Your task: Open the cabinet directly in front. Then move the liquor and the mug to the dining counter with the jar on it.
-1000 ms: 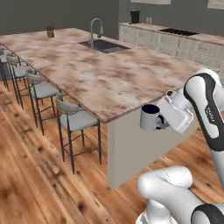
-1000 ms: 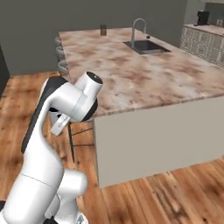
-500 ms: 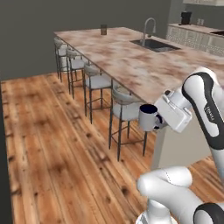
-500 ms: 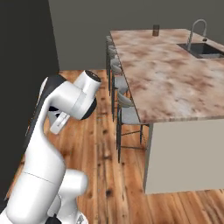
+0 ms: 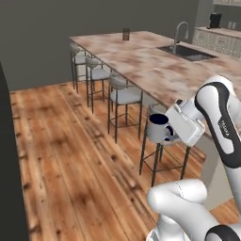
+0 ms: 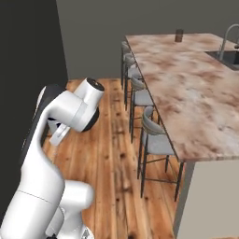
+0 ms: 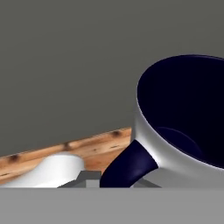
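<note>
Base swung left along the dining counter [image 5: 141,61]

My cameras have turned since a second ago, so the counter now runs off to the right and I look down its stool [image 5: 122,96] side, where before I faced its near corner; a dark wall [image 6: 28,70] has come in left of the counter; the jar [image 5: 125,34] at its far end looks nearer; more wood floor [image 5: 61,150] shows in front of the counter.
</note>
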